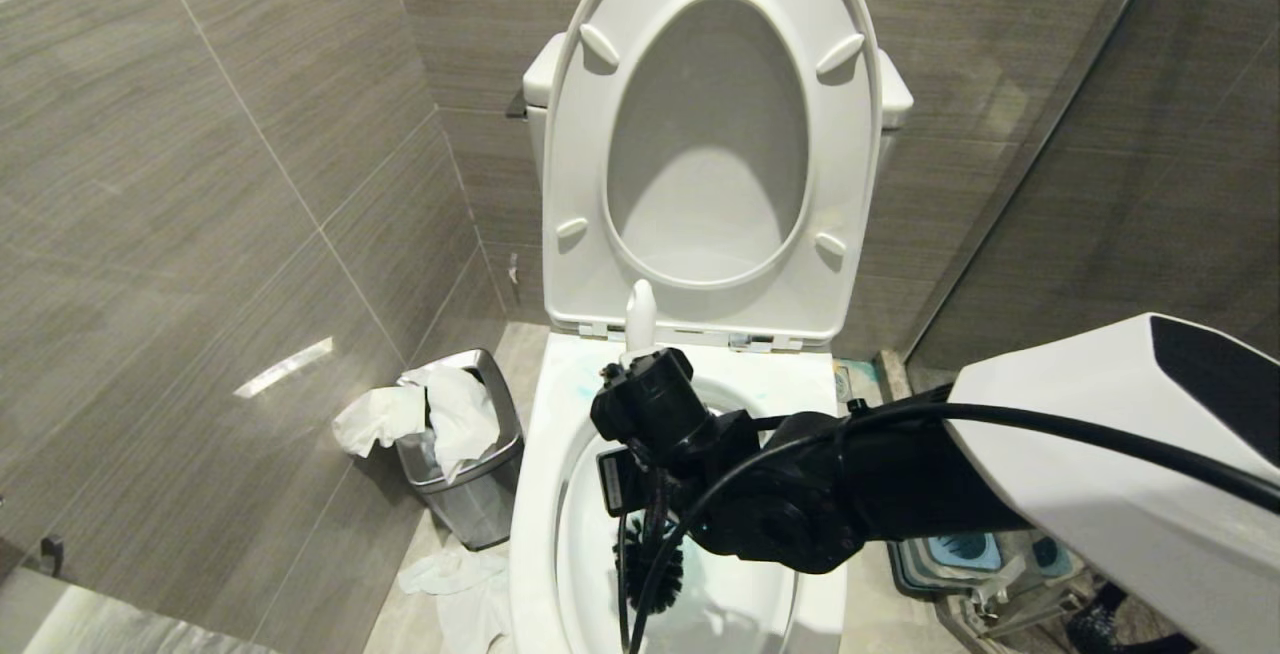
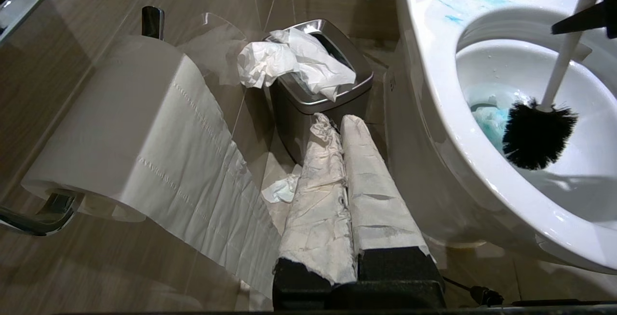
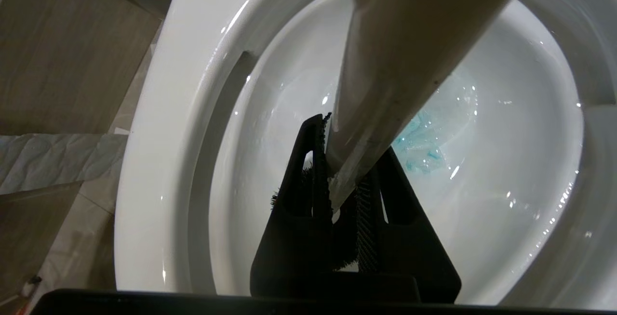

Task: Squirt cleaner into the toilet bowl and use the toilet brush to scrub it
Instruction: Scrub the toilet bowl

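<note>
The toilet bowl (image 1: 540,494) stands seat-up against the tiled wall, cleaner (image 2: 487,122) tinting its water blue. The right claw (image 3: 344,194) grips the toilet brush (image 2: 537,134) by its white handle, bristle head down inside the bowl. The left claw (image 2: 343,127), paper-wrapped fingers pressed together, hangs near the steel waste bin (image 2: 313,93).

waste bin (image 2: 318,93): I see it steel, stuffed with crumpled tissue, just ahead of the left fingers
toilet paper roll (image 2: 111,127): beside them, sheet trailing down
</note>
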Available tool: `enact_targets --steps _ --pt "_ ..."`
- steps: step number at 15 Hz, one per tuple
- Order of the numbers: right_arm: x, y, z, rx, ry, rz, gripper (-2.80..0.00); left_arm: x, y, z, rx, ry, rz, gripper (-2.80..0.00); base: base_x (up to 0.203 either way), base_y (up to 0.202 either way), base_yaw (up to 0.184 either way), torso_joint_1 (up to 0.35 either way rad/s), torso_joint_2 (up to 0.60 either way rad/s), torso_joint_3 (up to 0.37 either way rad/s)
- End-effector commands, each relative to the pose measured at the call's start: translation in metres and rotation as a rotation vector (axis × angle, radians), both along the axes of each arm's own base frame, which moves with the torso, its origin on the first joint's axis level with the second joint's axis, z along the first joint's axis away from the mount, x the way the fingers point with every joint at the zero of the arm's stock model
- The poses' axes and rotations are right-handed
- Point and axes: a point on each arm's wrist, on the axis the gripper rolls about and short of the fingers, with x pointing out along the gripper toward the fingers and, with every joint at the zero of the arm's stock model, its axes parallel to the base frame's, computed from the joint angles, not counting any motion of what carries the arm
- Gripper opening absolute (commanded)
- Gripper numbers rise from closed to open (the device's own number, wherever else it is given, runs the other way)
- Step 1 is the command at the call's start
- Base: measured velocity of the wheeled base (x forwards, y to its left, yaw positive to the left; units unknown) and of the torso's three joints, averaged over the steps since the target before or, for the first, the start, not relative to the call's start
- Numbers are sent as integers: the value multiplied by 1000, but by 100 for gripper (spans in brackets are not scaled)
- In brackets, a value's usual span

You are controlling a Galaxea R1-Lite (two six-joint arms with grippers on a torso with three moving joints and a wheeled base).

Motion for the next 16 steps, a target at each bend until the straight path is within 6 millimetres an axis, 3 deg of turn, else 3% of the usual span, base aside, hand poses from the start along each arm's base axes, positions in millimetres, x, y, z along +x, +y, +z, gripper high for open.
enact_targets --steps 1,10,16 --pt "-4 -14 13 24 -4 -36 -280 0 0 0 0 0 0 -280 0 0 0 0 0 0" --pt "19 -64 7 -11 22 -170 -280 0 0 0 0 0 0 -280 0 0 0 0 0 0" --pt "47 -73 4 2 -25 -212 -280 0 0 0 0 0 0 -280 0 0 0 0 0 0"
